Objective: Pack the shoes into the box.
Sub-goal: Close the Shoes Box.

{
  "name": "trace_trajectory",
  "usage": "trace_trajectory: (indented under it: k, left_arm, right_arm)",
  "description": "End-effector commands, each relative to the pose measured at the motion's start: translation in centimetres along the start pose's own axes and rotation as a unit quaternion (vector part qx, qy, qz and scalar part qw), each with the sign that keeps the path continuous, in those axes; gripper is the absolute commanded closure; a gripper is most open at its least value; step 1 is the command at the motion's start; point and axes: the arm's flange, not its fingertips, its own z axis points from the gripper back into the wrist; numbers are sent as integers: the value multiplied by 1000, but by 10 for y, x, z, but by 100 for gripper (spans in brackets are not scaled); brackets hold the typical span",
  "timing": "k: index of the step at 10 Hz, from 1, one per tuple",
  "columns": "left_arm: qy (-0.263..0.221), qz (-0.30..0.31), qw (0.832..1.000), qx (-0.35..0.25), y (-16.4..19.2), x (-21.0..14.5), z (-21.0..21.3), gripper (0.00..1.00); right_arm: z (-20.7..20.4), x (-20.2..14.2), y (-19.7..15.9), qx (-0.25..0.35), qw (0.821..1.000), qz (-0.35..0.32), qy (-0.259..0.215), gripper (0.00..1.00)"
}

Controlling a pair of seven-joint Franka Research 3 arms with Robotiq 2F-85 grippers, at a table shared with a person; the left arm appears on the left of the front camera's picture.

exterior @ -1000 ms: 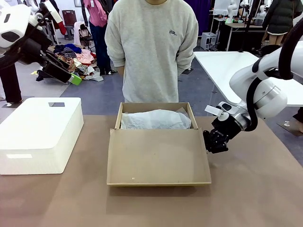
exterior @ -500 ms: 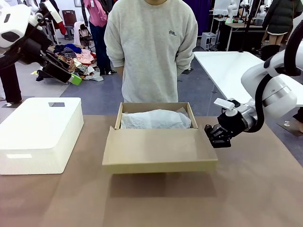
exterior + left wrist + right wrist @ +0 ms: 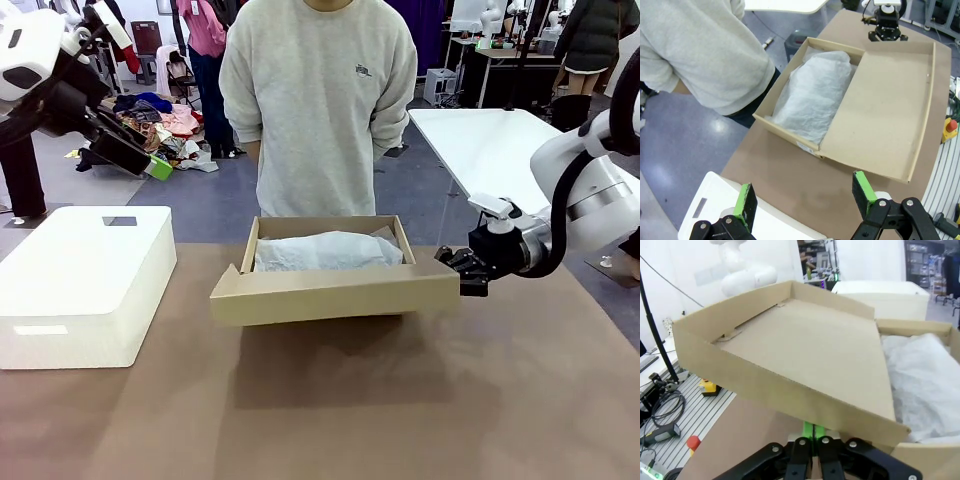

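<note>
Jaws of the right gripper are pressed together on the right side wall of the flap lid, green pads meeting beneath the cardboard edge in the right wrist view; the right arm reaches in low from the bench's right side, wrist level with the lid. Jaws of the left gripper stand wide apart, holding nothing, with the left arm raised high above the white plastic box. The box, tan-brown cardboard, sits mid-bench before a standing person, its lid lifted clear of the bench and tilted, crumpled white tissue paper filling its interior.
</note>
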Motion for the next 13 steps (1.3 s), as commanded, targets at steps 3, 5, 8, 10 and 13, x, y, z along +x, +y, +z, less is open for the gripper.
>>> trace_trajectory:
  k: [3,5,8,10,13]
  left_arm:
    - [-2,-1,1000,-5,0,0,1,0]
    - [-2,-1,1000,-5,0,0,1,0]
    - [-2,-1,1000,-5,0,0,1,0]
    - [-2,-1,1000,-5,0,0,1,0]
    - [-2,-1,1000,-5,0,0,1,0]
  right_arm:
    - [3,34,-11,-50,998,40,-10,100]
    - [9,40,-13,-68,996,45,-24,100]
    - [10,47,-29,-114,993,39,-7,100]
    - [9,54,-39,-136,990,29,23,100]
    - [3,79,-29,-117,989,13,88,100]
